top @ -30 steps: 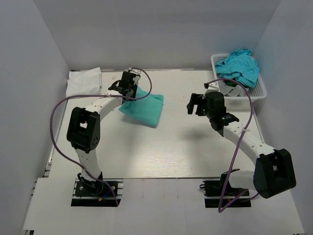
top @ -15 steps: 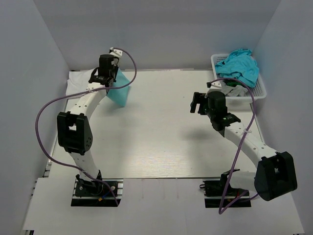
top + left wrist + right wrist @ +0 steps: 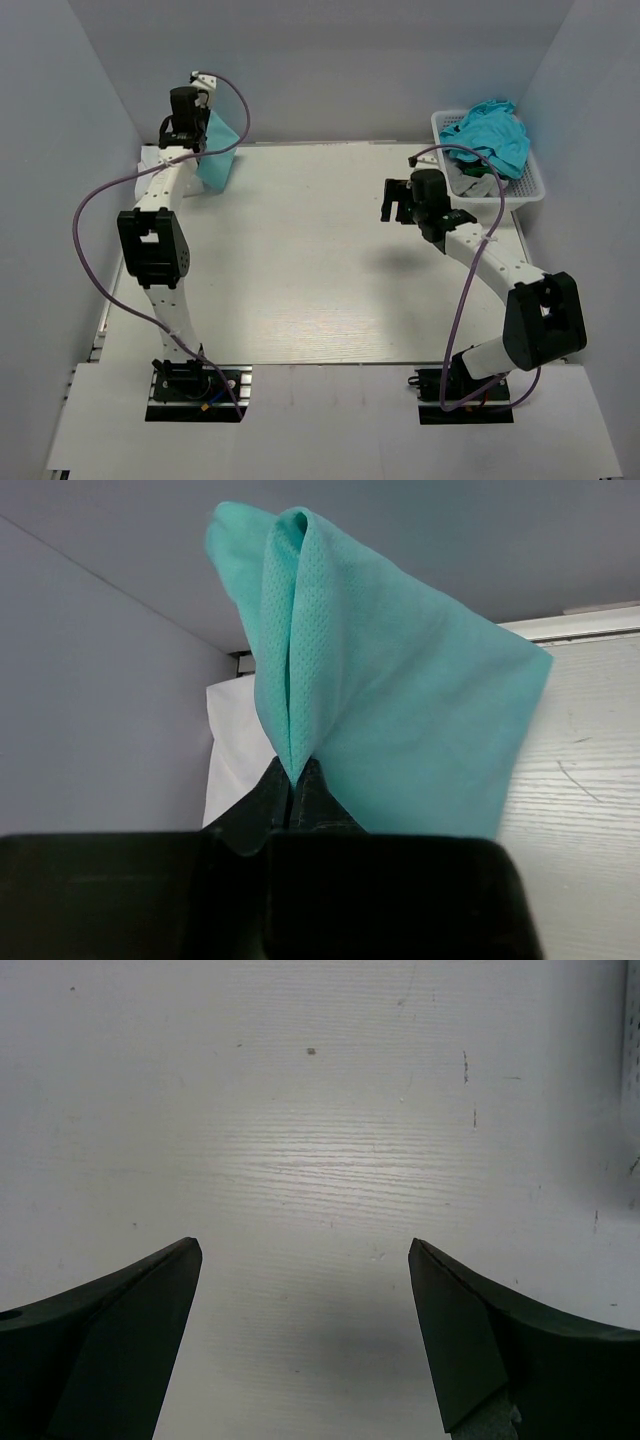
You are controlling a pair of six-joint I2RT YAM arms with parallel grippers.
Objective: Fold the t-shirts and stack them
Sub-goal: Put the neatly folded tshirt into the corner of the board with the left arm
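Observation:
My left gripper is shut on a fold of the mint sea-green t-shirt, which hangs lifted from it. Seen from the top, that gripper holds the mint t-shirt over the table's back left corner. A white t-shirt lies flat in that corner, just behind and below the held one. More turquoise-blue t-shirts are heaped in the basket at the back right. My right gripper hovers open over bare table; in its wrist view the gripper has nothing between its fingers.
The white lattice basket stands at the table's back right corner, close behind my right arm. Grey walls enclose the table on the left, back and right. Purple cables loop from both arms.
My left arm has carried the mint t-shirt from the middle left of the table up to the back left corner. The right gripper has shifted slightly back and stays open.

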